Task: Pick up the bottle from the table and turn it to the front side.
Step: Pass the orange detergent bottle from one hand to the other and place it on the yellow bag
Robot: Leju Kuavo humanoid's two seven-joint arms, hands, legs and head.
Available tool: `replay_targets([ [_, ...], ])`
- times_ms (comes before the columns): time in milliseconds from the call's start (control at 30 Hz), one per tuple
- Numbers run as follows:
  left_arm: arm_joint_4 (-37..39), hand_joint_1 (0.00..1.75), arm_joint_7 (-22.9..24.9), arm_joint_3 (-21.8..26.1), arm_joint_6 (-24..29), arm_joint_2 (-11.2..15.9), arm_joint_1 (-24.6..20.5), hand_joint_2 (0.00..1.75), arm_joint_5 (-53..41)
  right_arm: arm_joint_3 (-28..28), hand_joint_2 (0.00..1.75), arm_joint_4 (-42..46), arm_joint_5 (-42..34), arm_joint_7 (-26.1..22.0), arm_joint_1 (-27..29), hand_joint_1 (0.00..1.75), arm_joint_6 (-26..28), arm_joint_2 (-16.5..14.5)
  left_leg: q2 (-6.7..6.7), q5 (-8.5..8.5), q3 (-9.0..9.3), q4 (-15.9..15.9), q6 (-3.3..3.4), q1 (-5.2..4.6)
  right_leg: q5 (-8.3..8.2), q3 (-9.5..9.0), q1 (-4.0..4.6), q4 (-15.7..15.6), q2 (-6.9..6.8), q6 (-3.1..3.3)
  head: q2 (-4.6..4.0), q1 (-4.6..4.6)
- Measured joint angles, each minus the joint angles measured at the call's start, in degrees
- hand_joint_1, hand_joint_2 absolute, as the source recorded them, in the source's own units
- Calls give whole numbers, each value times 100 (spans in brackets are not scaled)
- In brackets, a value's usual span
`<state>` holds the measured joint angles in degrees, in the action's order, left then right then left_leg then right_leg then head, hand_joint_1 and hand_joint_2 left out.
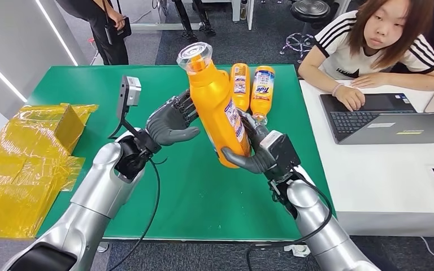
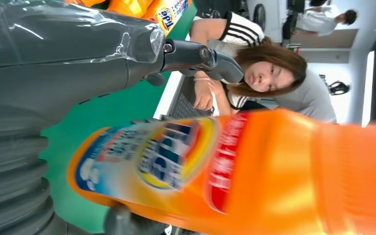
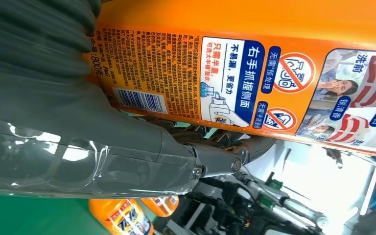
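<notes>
Bottle [image 1: 213, 101], orange, clear cap uppermost, is lifted above the green table [image 1: 147, 84] and tilted. My right hand [image 1: 254, 149] grips its lower body from the side; printed label faces that wrist camera. My left hand [image 1: 172, 121] sits just beside the bottle, fingers spread, holding nothing; contact unclear. Three more orange bottles [image 1: 251, 84] lie on the table behind.

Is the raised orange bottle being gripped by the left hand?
No: the right hand grips the orange bottle near its base, while the left hand is beside it, fingers apart.
</notes>
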<state>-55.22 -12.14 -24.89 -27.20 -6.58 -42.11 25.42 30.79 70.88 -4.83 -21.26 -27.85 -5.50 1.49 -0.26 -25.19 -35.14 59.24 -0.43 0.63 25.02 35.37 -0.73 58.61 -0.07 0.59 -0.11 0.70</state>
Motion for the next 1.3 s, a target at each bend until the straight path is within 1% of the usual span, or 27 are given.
replay_targets([
  [167,65,0,226,-113,-25,-17,-245,175,123,16,175,-338,255,145,-180,175,199,-74,1,0,-2,0,0,0,0,1,0,0,0,0,0,0],
  [333,75,0,286,-218,6,-8,-380,175,334,28,175,-649,492,236,-460,175,241,-215,1,0,-1,0,0,1,0,3,0,1,1,0,0,0],
  [467,-8,0,337,-339,207,18,-430,175,292,62,175,-889,541,344,-641,175,207,-326,1,0,-2,0,-1,1,0,3,0,2,1,0,0,0],
  [633,-98,0,353,-431,443,21,-442,175,110,114,175,-1012,623,447,-683,175,155,-462,1,0,-2,0,0,1,0,4,0,2,1,0,0,-1],
  [767,-107,0,223,-528,633,18,-446,175,-194,135,175,-1107,663,481,-706,175,161,-568,1,0,-2,0,0,0,0,4,0,1,1,0,0,0],
  [933,-208,0,-43,-665,1116,-7,-440,175,-806,185,175,-1126,699,537,-724,175,135,-672,1,0,-3,0,0,0,0,4,0,1,1,0,0,-1],
  [1100,-287,0,-80,-685,1254,-21,-433,175,-973,242,175,-1118,721,553,-743,175,136,-698,0,0,-3,0,0,1,0,4,0,2,0,0,0,-1],
  [1300,-340,0,-127,-758,1707,-32,-433,175,-1711,296,175,-1084,847,629,-746,175,138,-709,0,0,-3,0,0,1,0,4,0,1,0,0,0,-1],
])
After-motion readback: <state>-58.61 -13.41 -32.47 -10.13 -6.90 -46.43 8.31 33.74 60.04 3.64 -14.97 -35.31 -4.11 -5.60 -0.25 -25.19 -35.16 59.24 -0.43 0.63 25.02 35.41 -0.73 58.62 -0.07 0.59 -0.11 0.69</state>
